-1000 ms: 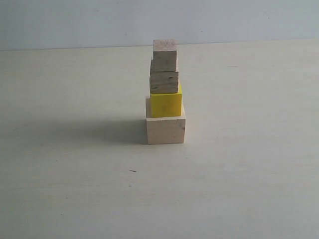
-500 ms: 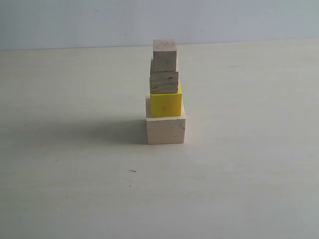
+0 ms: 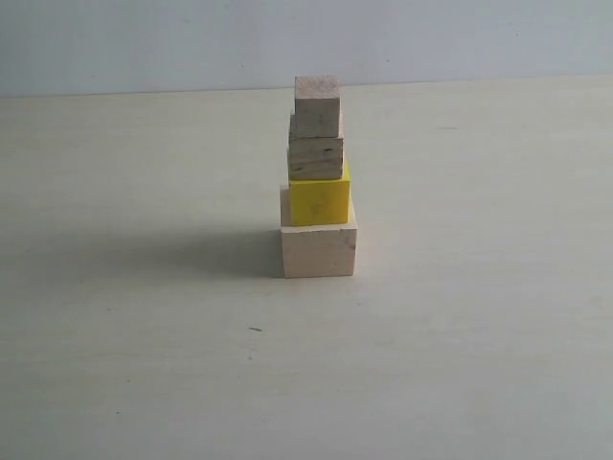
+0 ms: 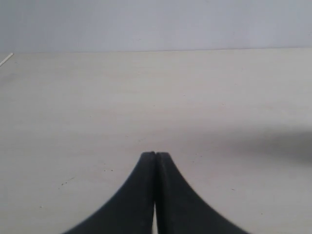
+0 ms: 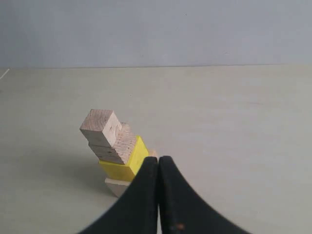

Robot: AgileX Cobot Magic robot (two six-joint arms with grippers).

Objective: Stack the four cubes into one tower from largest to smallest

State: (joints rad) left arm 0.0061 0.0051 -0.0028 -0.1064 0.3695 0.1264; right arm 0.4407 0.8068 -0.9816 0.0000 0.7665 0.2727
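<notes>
The tower (image 3: 318, 182) stands mid-table: the largest pale wood cube (image 3: 319, 249) at the base, the yellow cube (image 3: 319, 199) on it, the grainy wood cube (image 3: 316, 155) above, and the smallest pale cube (image 3: 317, 103) on top. No gripper shows in the exterior view. Seen from the right wrist, the tower (image 5: 114, 151) rises beyond my right gripper (image 5: 158, 159), which is shut and empty, apart from the cubes. My left gripper (image 4: 155, 154) is shut on nothing over bare table, and no cube appears in its view.
The pale table (image 3: 144, 364) stretches around the tower, with a plain wall (image 3: 144, 38) behind it. A shadow falls on the table to the tower's left.
</notes>
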